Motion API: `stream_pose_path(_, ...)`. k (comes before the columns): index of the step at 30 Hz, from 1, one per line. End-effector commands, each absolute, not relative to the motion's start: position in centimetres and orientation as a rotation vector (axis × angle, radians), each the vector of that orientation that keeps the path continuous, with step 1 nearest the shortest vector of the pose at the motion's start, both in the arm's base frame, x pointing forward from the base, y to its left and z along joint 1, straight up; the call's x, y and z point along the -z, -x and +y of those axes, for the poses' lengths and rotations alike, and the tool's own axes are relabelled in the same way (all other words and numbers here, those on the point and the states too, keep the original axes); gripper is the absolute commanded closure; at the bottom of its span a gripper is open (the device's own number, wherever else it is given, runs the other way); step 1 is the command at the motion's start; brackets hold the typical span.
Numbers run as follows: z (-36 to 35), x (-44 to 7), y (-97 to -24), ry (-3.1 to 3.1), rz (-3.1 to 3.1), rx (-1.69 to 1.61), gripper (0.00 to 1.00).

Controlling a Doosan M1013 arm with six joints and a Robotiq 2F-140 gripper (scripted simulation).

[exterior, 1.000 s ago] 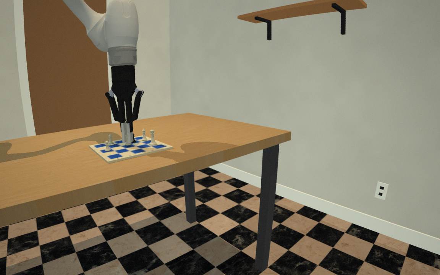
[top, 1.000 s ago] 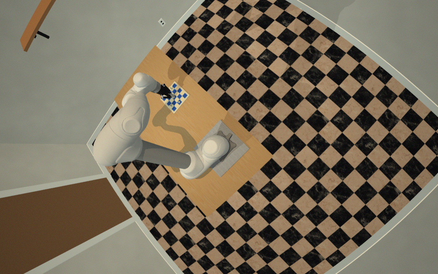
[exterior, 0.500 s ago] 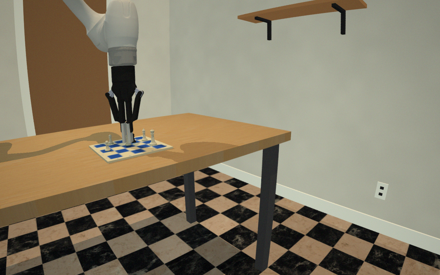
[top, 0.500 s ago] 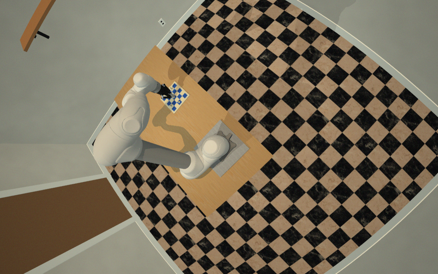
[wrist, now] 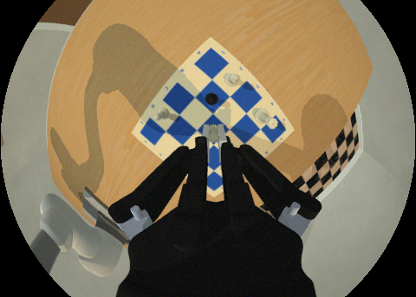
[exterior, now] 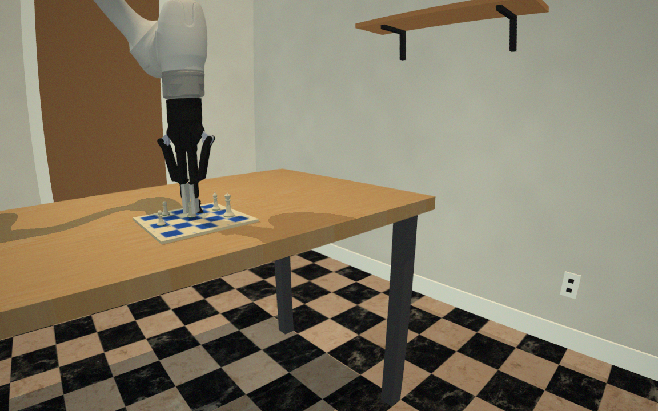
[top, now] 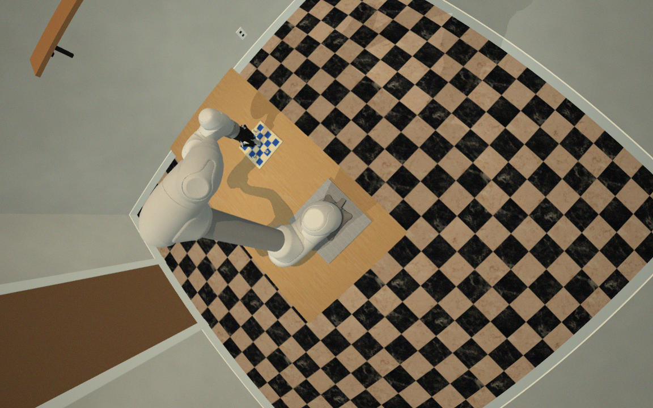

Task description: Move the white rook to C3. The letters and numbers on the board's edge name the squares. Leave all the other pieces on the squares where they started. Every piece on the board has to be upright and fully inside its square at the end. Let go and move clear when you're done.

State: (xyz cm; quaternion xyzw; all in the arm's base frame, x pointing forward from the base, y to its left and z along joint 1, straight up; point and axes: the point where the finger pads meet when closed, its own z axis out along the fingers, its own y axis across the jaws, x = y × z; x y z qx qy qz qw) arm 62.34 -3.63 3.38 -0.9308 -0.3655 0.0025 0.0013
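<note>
On the board (exterior: 172,234), the gripper (exterior: 189,204) clamps the white rook (wrist: 214,132).

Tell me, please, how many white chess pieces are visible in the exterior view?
5: the white rook held in the gripper, two small pieces left of it, and two taller pieces right of it. The gripper may hide others.

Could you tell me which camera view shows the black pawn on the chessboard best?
The wrist view: the black pawn shows from above, apart from the white pieces, just beyond the gripper shut on the white rook. In the exterior view the gripper's fingers mostly hide it; in the top view it is too small to make out.
</note>
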Motion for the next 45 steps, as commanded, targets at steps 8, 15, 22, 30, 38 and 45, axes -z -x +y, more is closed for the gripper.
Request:
stream_pose_path(8,-3.63,-3.39,-62.34,2.922,-1.147,-0.008,1.00)
stream_pose_path(15,-3.63,-3.33,-62.34,2.922,-1.147,-0.008,1.00)
stream_pose_path(22,-3.63,-3.15,-62.33,2.922,-1.147,-0.008,1.00)
stream_pose_path(30,-3.63,-3.03,-62.33,2.922,-1.147,-0.008,1.00)
stream_pose_path(38,-3.63,-3.02,-62.33,2.922,-1.147,-0.008,1.00)
stream_pose_path(45,-3.63,-3.02,-62.33,2.922,-1.147,-0.008,1.00)
